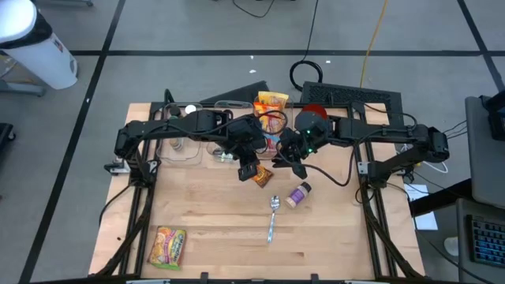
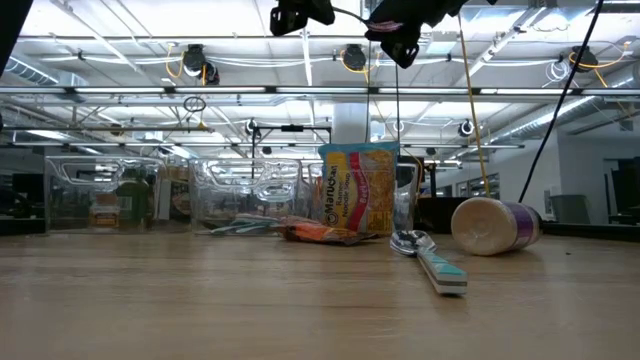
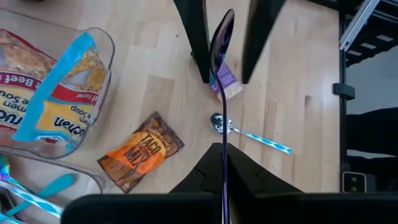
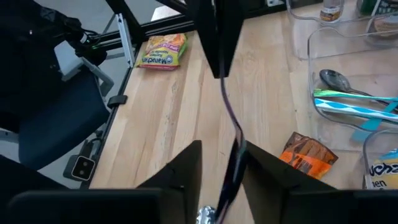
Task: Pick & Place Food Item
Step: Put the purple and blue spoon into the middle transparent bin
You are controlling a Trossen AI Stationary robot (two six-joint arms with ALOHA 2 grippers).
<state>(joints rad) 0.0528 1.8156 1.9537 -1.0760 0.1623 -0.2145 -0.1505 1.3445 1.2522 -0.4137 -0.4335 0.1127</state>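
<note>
A brown-orange taco mix packet (image 1: pixel 262 177) lies flat mid-table, just below both grippers; it also shows in the left wrist view (image 3: pixel 140 158). My left gripper (image 1: pixel 251 170) hangs above it, shut on a thin dark spoon-like utensil (image 3: pixel 221 43). My right gripper (image 1: pixel 293 164) faces it, open. Its fingers (image 3: pixel 196 43) stand on either side of the utensil's glossy oval end; I cannot tell whether they touch it. A yellow ramen packet (image 1: pixel 271 106) stands in a clear bin at the far edge. Another ramen packet (image 1: pixel 167 246) lies near the front left. My left gripper pinches the utensil's thin handle (image 3: pixel 224 163) between its two fingers. The utensil runs straight out past the fingertips toward my right gripper, edge-on to the camera. It is lifted clear, high above the table.
A teal-handled spoon (image 1: pixel 272 214) and a purple-labeled bottle on its side (image 1: pixel 298 195) lie just nearer than the taco packet. Clear bins (image 1: pixel 177 146) with utensils line the far edge. A black keyboard (image 1: pixel 355 96) sits at the far right. Bare wood spreads along the front.
</note>
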